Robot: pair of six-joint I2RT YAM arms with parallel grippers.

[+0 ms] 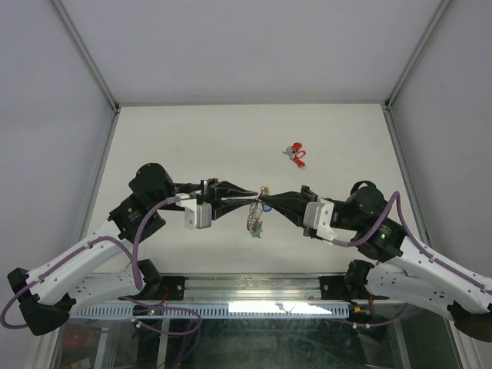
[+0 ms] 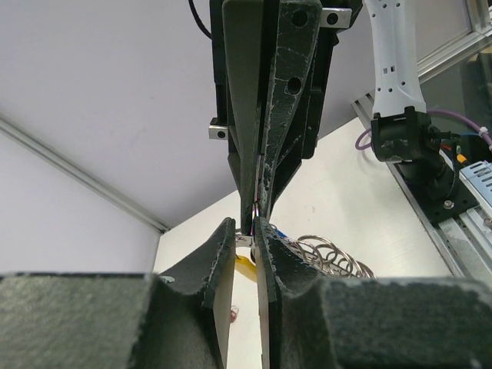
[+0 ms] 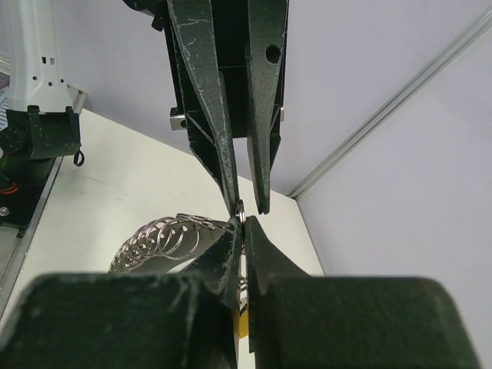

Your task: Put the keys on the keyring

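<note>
Above the middle of the table, my two grippers meet tip to tip. My right gripper (image 1: 270, 202) (image 3: 241, 224) is shut on the keyring (image 1: 255, 219), pinching a thin metal ring at its tips. The keyring's silvery coils (image 3: 157, 238) (image 2: 330, 257) hang below, and its yellow arc (image 2: 244, 267) shows between my left fingers. My left gripper (image 1: 247, 202) (image 2: 242, 225) has its jaws slightly parted around that pinched ring, one finger touching it, with nothing clearly clamped. A blue-tagged key (image 1: 265, 205) hangs at the meeting point. A red-tagged key (image 1: 295, 154) lies on the table, farther back and to the right.
White table (image 1: 169, 146) with metal frame posts at its back corners and grey walls around it. The arm bases and a cable rail (image 1: 246, 307) run along the near edge.
</note>
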